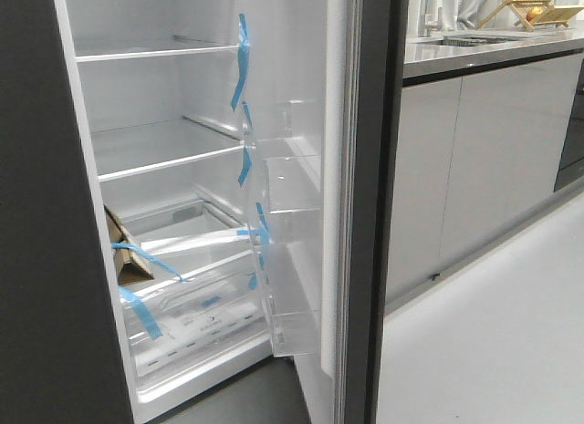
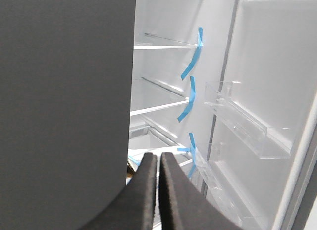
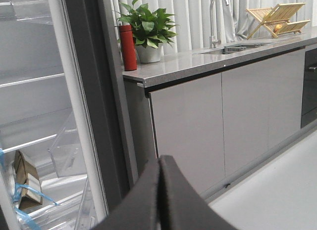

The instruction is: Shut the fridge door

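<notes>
The fridge door stands open, seen edge-on in the front view as a tall dark grey slab with a pale seal. Its white inner lining holds clear plastic bins and blue tape strips. In the left wrist view the door's lining is to one side, and my left gripper is shut and empty, pointing into the fridge interior. In the right wrist view my right gripper is shut and empty in front of the light grey cabinets. Neither gripper shows in the front view.
A dark grey panel flanks the fridge opening on the left. Inside are glass shelves, drawers and a cardboard box. To the right are light grey cabinets, a counter with a red bottle, a plant, a sink tap and a wooden rack.
</notes>
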